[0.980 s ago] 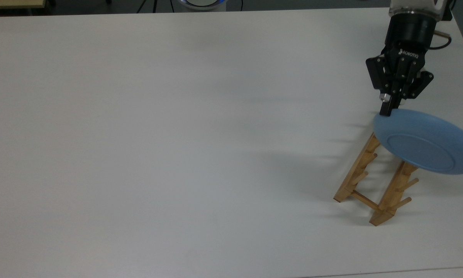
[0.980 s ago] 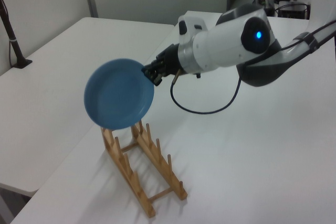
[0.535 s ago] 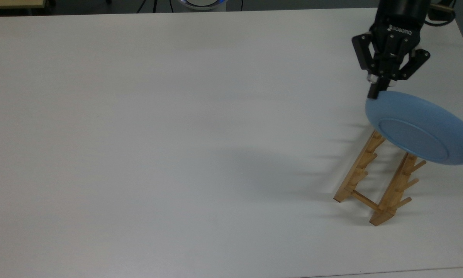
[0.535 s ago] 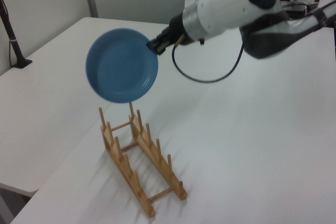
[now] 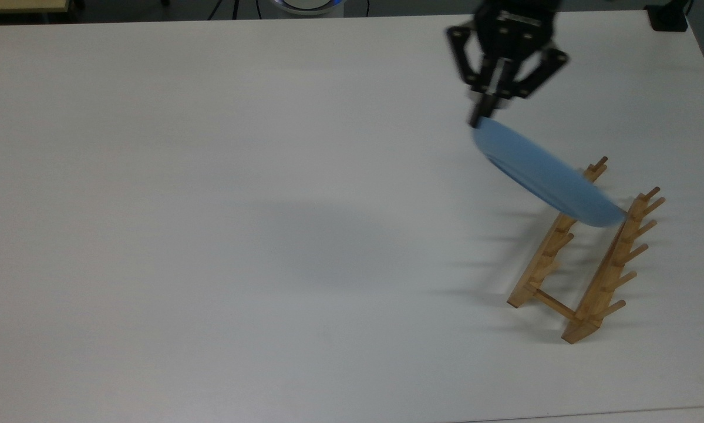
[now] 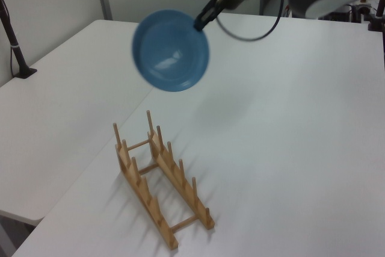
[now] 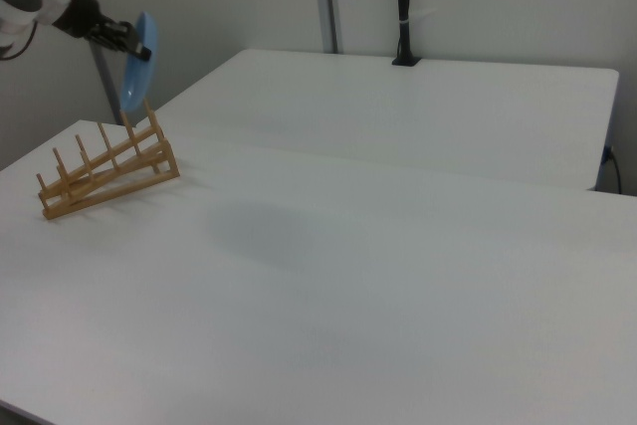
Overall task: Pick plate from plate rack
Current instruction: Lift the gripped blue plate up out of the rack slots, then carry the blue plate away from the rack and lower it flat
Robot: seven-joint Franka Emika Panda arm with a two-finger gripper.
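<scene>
The light-blue plate (image 5: 542, 175) (image 6: 171, 50) (image 7: 136, 75) hangs in the air, tilted on edge, well above the wooden plate rack (image 5: 583, 258) (image 6: 157, 176) (image 7: 105, 171). My gripper (image 5: 480, 120) (image 6: 200, 23) (image 7: 137, 47) is shut on the plate's rim at its upper edge. The rack stands on the white table with nothing between its pegs, near the top view's right edge. In the top view the plate's lower end overlaps the rack's far pegs.
The white table (image 5: 240, 205) stretches wide to the top view's left of the rack. A black post (image 7: 402, 7) stands at the table's far edge in the right view, and the same post shows at the left view's left.
The gripper has lifted the plate higher and carried it toward the top view's left, away from the rack. The plate has turned more edge-on in the top view.
</scene>
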